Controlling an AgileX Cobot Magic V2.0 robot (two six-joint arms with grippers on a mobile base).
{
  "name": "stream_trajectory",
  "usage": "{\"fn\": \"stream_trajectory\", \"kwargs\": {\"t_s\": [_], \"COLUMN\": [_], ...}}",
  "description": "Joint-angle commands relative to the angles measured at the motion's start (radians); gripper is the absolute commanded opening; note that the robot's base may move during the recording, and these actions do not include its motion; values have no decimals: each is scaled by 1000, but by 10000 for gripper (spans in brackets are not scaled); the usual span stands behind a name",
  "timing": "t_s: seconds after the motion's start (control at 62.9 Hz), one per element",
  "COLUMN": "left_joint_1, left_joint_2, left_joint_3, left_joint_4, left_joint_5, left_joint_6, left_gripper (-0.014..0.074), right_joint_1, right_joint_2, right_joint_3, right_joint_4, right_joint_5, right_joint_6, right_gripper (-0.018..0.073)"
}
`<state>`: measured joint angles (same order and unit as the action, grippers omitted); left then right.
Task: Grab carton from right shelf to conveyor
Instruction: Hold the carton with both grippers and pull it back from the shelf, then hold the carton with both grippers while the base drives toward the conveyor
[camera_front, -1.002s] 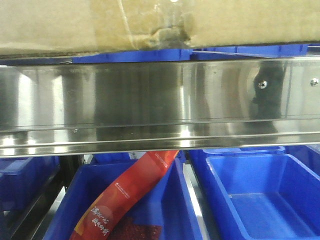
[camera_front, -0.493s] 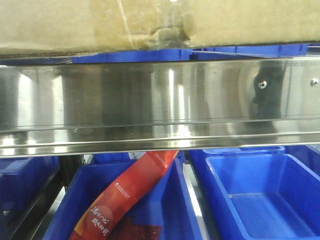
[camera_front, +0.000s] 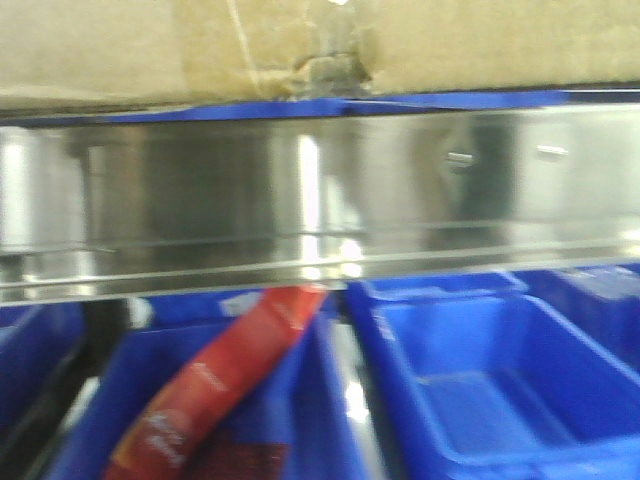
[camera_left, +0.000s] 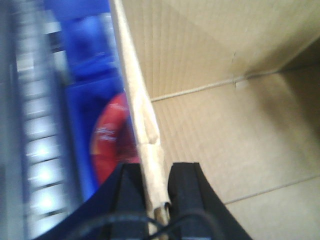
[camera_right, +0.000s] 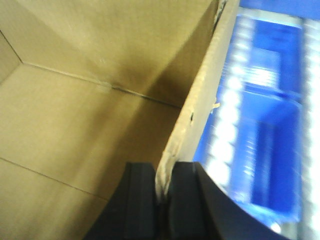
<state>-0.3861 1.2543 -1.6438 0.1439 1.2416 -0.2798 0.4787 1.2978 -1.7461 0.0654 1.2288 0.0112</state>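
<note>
My left gripper (camera_left: 156, 202) clamps one side wall of the box (camera_left: 225, 125), my right gripper (camera_right: 161, 200) the other, so it can come off the shelf (camera_front: 200, 180) level.

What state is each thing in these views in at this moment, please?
carton, open-topped, nothing seen inside, one wall pinched by each gripper.
left gripper, fingers shut on a carton wall.
right gripper, fingers shut on a carton wall.
right shelf, shiny front rail, carton above it.
right blue bin, empty.
left blue bin, holds a leaning red packet.
</note>
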Motion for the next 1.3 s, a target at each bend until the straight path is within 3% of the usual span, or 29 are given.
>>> {"fn": "stream_trajectory", "kwargs": {"t_s": [0.0,1.288], "left_joint_1": [-11,-8], "left_joint_2": [-13,-13], "left_joint_3": [-1,-1], "left_joint_4": [-20,1], "left_joint_5": [-20,-20], "left_joint_6": [12,12], "left_gripper": [-20,-20], "right_joint_1": [0,0], "right_joint_2": [-14,-14], "right_joint_3": [-4,-4], "right_joint_4": [-3,27], "right_joint_5": [-97,-145], "right_joint_6": [-20,-20], "right_gripper": [-67,-67]}}
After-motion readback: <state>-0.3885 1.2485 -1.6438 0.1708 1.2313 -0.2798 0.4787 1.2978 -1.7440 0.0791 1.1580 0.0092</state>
